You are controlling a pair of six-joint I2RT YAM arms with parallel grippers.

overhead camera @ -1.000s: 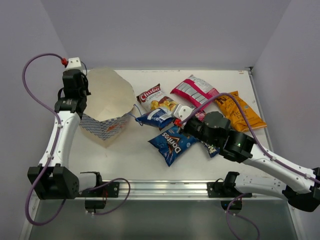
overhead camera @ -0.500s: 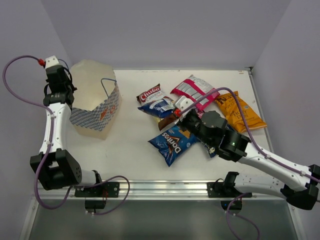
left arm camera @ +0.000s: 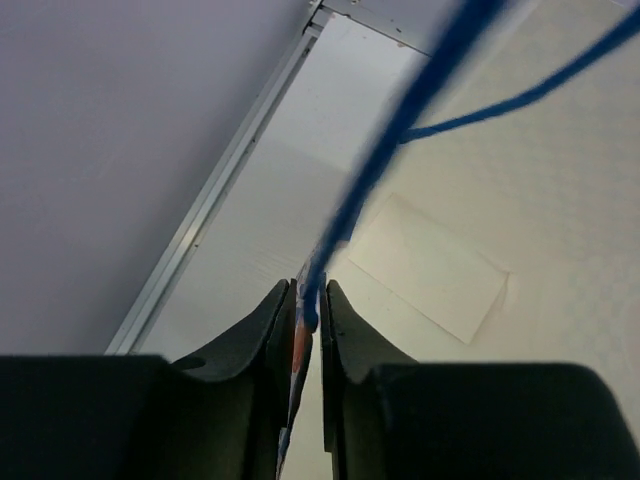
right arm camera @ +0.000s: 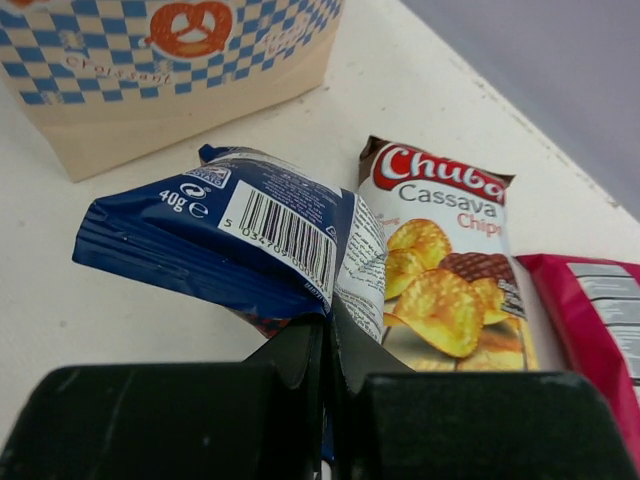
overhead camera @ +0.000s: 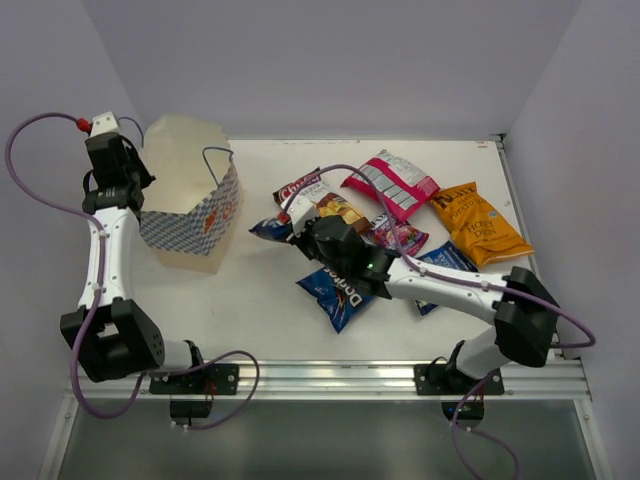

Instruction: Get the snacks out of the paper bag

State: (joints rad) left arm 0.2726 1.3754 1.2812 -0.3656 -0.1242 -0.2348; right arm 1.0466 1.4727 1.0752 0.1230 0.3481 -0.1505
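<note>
Right gripper [right arm camera: 326, 335], jaws pressed together, is pinching the dark blue packet [right arm camera: 215, 245] by one end seam. The packet is fanning out from the fingertips toward the robot's left, its long axis running crosswise and its barcode panel facing up. It is over the white table [overhead camera: 250, 290], though whether its far corner is touching down cannot be told. The Chuba cassava chips packet [right arm camera: 445, 260] is lying to the right of it. The paper bag [right arm camera: 170, 60] is standing apart to the left, with bare table between.

Seen from overhead, the other packets are lying outside the bag around this arm, the Doritos packet [overhead camera: 338, 290] partly under its forearm. At the far left, the left gripper [left arm camera: 312, 310] is nipping the bag's rim in a thin slit between its fingers, the blue string handle [left arm camera: 400, 130] looping past. No packet is showing inside the bag. The right arm is much the nearer to the snacks, so setting this packet down among them looks to be its job.
</note>
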